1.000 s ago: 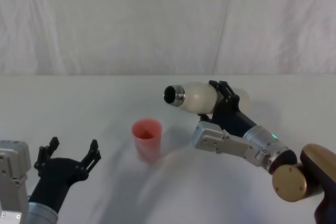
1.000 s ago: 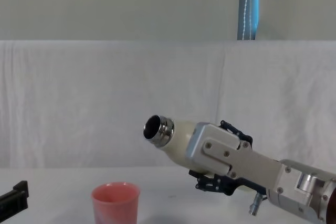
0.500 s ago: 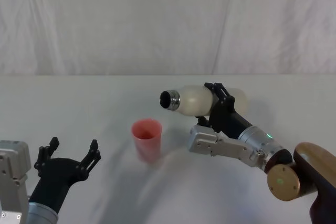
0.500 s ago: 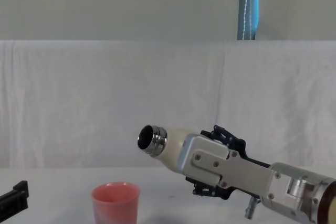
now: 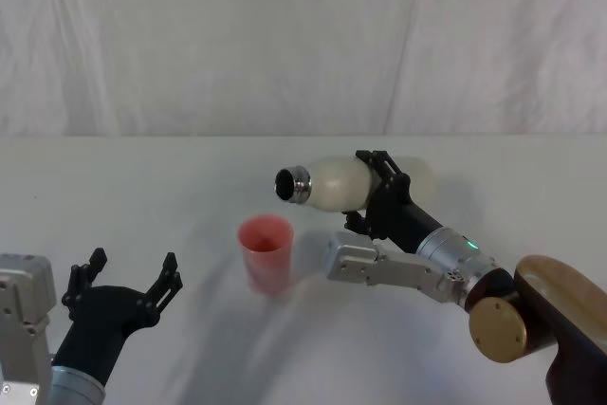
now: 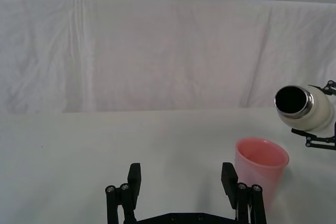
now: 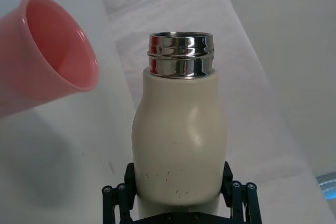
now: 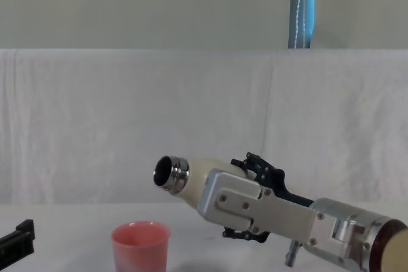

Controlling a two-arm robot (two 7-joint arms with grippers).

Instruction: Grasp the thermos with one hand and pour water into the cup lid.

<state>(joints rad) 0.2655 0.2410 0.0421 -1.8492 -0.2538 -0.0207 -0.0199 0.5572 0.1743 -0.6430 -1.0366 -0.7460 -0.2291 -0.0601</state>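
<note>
My right gripper (image 5: pixel 377 192) is shut on the cream-white thermos (image 5: pixel 334 182), held tipped nearly level in the air with its open steel neck (image 5: pixel 291 185) pointing left. The neck hangs above and slightly right of the pink cup lid (image 5: pixel 266 252), which stands upright on the table. From the chest the thermos (image 8: pixel 191 179) shows above the cup lid (image 8: pixel 140 246). The right wrist view looks along the thermos (image 7: pixel 179 141) toward the cup lid (image 7: pixel 44 55). My left gripper (image 5: pixel 121 284) rests open at the near left, empty. The left wrist view holds the cup lid (image 6: pixel 260 164) and thermos (image 6: pixel 305 108).
A white cloth covers the table (image 5: pixel 152 187) and hangs as a backdrop (image 5: pixel 285 35) behind it. A blue pole (image 8: pixel 302 7) rises behind the backdrop. Bare cloth lies left of the cup lid and beyond it.
My right gripper has carried the thermos leftward, so the neck now sits closer over the cup lid. The left gripper and the cup lid have not moved.
</note>
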